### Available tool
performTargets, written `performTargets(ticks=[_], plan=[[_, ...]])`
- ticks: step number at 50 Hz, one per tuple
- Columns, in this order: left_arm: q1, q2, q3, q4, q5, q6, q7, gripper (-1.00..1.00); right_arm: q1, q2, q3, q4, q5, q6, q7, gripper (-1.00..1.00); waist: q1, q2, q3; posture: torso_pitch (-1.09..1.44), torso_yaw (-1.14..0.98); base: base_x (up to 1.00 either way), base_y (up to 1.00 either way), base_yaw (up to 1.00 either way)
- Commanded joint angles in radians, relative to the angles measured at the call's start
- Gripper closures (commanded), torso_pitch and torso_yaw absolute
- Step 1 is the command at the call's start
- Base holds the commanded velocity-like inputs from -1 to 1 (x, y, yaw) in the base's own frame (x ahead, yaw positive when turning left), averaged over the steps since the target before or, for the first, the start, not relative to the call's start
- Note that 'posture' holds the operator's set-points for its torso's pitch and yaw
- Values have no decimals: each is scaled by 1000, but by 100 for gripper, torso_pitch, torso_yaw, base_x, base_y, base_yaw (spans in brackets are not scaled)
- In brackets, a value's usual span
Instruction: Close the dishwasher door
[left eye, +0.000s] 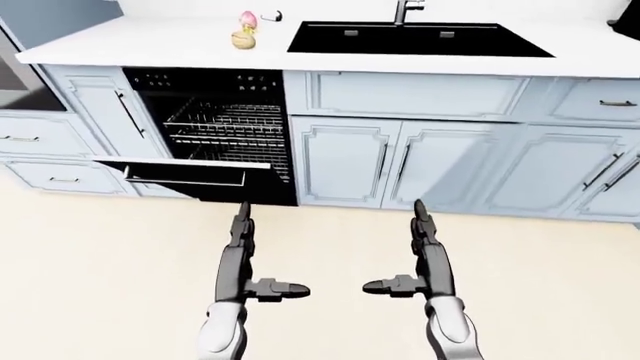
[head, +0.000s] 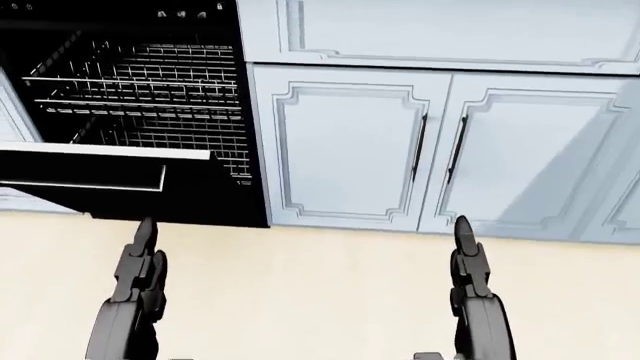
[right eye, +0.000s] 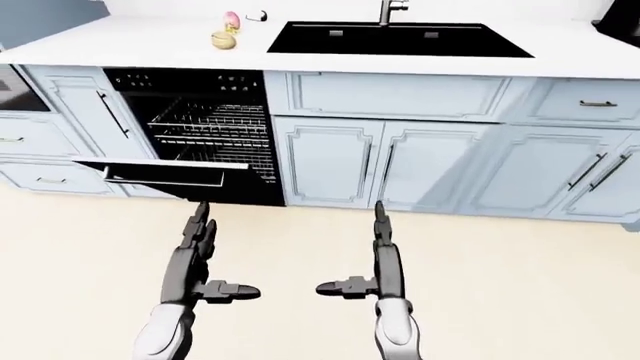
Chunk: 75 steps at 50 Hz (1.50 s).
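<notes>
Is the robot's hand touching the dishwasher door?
No. In the left-eye view the left hand hangs over bare floor, apart from the open dishwasher door.

metal wire racks (left eye: 225, 131), glossy black door (left eye: 190, 178)

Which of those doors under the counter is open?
Only the dishwasher door, left of the sink, is open: it hangs down, baring the wire racks. The pale blue cabinet doors are shut.

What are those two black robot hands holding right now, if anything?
Nothing. The left hand and the right hand are both open, fingers stretched flat over the floor, short of the black dishwasher door, which hangs open.
</notes>
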Motion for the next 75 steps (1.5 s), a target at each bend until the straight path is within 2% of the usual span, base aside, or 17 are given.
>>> performTargets(ticks=[1,7,10,11,14,20,25,35,39,40,42,48,53,64,68,69,75], plan=[[-14,-3,-5,-47,-1,-29,2,-100,-16,-5,-5,-46,3,-33,2,-100,-2,13,-16,0,0,0,0,38],[-10,-4,-8,-48,1,-31,2,-100,-14,-4,-1,-51,2,-31,5,-100,3,-34,-5,0,0,0,0,39],[-9,-5,-11,-42,3,-37,3,-100,-16,-4,-2,-46,3,-33,6,-100,-6,-111,-13,0,0,0,0,43],[-9,-5,-13,-39,5,-39,4,-100,-16,-4,-2,-45,4,-33,7,-100,-21,-63,-8,0,0,0,0,42],[-9,-5,-14,-39,5,-39,4,-100,-18,-5,-2,-44,2,-32,6,-100,-15,-80,-8,0,0,0,0,43],[-5,-5,-13,-51,4,-32,4,-100,-15,-5,-2,-46,2,-33,7,-100,-17,-23,2,0,0,0,0,56],[-6,-4,-13,-51,4,-31,4,-100,-13,-4,-1,-50,1,-30,6,-100,-8,86,-21,0,0,0,0,58],[-5,-4,-15,-56,6,-28,4,-100,-6,-3,1,-65,0,-23,7,-100,1,-33,-6,0,0,0,0,58],[-4,-5,-16,-55,8,-29,4,-100,-5,-3,2,-67,-1,-24,6,-100,-12,-122,-14,0,0,0,0,58],[-3,-5,-16,-55,8,-30,4,-100,-4,-3,1,-66,0,-26,7,-100,-21,-78,-7,0,0,0,0,58],[-2,-5,-17,-57,8,-30,4,-100,-4,-3,1,-67,0,-24,6,-100,-12,-96,-9,0,0,0,0,58],[0,-5,-17,-58,7,-31,4,-100,0,-3,2,-75,-1,-22,7,-100,-16,-34,-5,0,0,0,0,58],[0,-6,-19,-53,9,-34,4,-100,2,-3,2,-81,-1,-20,7,-100,-18,72,-21,0,0,0,0,58],[-3,-6,-23,-45,12,-37,5,-100,2,-4,-3,-86,2,-15,7,-100,-1,-35,-3,0,0,0,0,58],[-1,-7,-24,-48,13,-36,6,-100,-2,-7,-11,-75,8,-21,8,-100,-15,-122,-13,0,0,0,0,59],[-2,-6,-23,-46,13,-35,6,-100,2,-6,-10,-84,7,-17,8,-100,-21,-76,-6,0,0,0,0,59],[-11,-6,-19,-31,10,-39,7,-100,3,-7,-16,-85,9,-17,9,-100,-13,-59,-10,0,0,0,0,58]])
